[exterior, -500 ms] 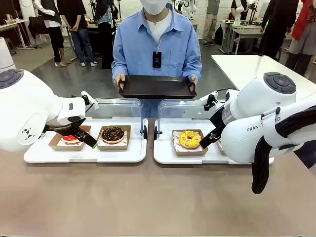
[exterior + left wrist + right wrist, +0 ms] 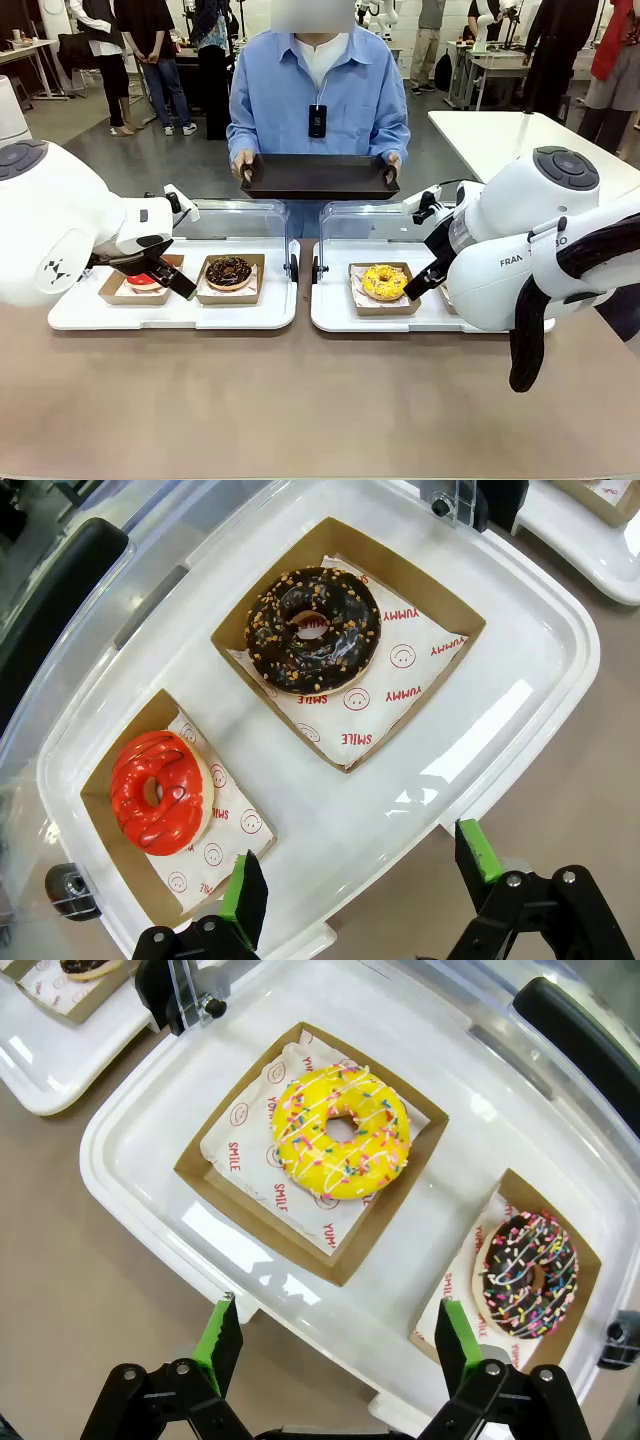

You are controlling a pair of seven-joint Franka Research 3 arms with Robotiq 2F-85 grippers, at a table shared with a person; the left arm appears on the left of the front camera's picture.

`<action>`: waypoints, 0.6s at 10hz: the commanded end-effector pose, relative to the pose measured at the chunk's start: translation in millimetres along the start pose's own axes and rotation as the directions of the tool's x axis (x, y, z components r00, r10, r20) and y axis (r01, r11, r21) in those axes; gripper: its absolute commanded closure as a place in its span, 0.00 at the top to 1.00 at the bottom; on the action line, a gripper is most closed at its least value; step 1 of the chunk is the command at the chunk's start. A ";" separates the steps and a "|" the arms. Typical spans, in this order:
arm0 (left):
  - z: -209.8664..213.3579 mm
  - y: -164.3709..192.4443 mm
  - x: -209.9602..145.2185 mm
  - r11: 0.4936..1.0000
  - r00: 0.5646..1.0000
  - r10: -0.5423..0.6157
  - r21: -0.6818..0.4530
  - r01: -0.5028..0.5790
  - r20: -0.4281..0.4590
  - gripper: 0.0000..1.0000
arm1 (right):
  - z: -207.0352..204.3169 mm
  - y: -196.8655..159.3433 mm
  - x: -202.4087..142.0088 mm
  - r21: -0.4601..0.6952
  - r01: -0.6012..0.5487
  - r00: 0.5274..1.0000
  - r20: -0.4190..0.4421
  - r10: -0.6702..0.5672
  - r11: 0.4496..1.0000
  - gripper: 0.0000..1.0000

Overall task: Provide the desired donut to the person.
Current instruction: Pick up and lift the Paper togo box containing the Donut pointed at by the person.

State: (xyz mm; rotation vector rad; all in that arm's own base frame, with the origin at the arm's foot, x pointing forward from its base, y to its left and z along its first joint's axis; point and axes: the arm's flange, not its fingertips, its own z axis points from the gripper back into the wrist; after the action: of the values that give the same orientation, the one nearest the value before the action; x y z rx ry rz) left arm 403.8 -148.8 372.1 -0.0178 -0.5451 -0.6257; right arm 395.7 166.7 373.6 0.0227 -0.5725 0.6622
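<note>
Left gripper [image 2: 360,875]: jaws spread wide, green pads apart, nothing between them. It hangs over the near rim of the left white tray [image 2: 560,640], just short of the red-iced donut [image 2: 157,791]. The chocolate nut donut [image 2: 313,628] sits in the next cardboard box, farther in.

Right gripper [image 2: 337,1345]: likewise wide open and empty, above the near edge of the right white tray [image 2: 120,1150], facing the yellow sprinkled donut [image 2: 340,1147]. A chocolate sprinkled donut [image 2: 528,1261] lies in its own box beside it.

The person [image 2: 318,95] stands at the far side with both hands on a black serving tray [image 2: 318,175], held level beyond the raised clear lids [image 2: 240,215]. We see no pointing hand, so we cannot tell which donut is wanted.

Risks, as we judge them:
- picking the wrong donut for want of a cue;
- pads sinking into the icing and smearing it;
- a finger catching a box wall or the printed paper liner and dragging the box along;
- the wrist clipping a clear lid on the way across to the black serving tray.

Pose: the left arm enters from the left, wrist pitched down over the red-iced donut's box. The right arm enters from the right, bulky elbow in the foreground, wrist pitched down toward the yellow sprinkled donut's box.
</note>
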 end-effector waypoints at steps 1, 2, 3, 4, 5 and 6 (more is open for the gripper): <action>0.0 -0.1 -0.1 1.000 1.000 0.000 0.000 0.000 0.000 1.00 | 0.0 0.1 0.0 0.000 0.000 1.000 0.000 0.000 1.000 1.00; 0.0 -0.1 -0.1 1.000 1.000 0.000 0.000 0.000 0.000 1.00 | 0.0 0.1 0.0 0.000 0.000 1.000 0.000 0.000 1.000 1.00; 0.0 -0.1 -0.1 1.000 1.000 0.000 0.000 0.000 0.000 1.00 | 0.0 0.1 0.0 0.000 0.000 1.000 0.000 0.000 1.000 1.00; 0.0 -0.1 -0.1 1.000 1.000 0.000 0.000 0.000 0.000 1.00 | 0.0 0.1 0.0 0.000 0.000 1.000 0.000 0.000 1.000 1.00; 0.0 -0.1 -0.1 1.000 1.000 0.000 0.000 0.000 0.000 1.00 | 0.0 0.1 0.0 0.000 0.000 1.000 0.000 0.000 1.000 1.00; 0.0 -0.1 -0.1 1.000 1.000 0.000 0.000 0.000 0.000 1.00 | 0.0 0.1 0.0 0.000 0.000 1.000 0.000 0.000 1.000 1.00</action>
State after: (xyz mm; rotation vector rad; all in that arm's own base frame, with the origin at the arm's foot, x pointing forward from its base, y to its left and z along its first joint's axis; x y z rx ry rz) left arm 403.8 -148.8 372.1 -0.0178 -0.5451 -0.6257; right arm 395.7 166.7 373.6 0.0227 -0.5725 0.6621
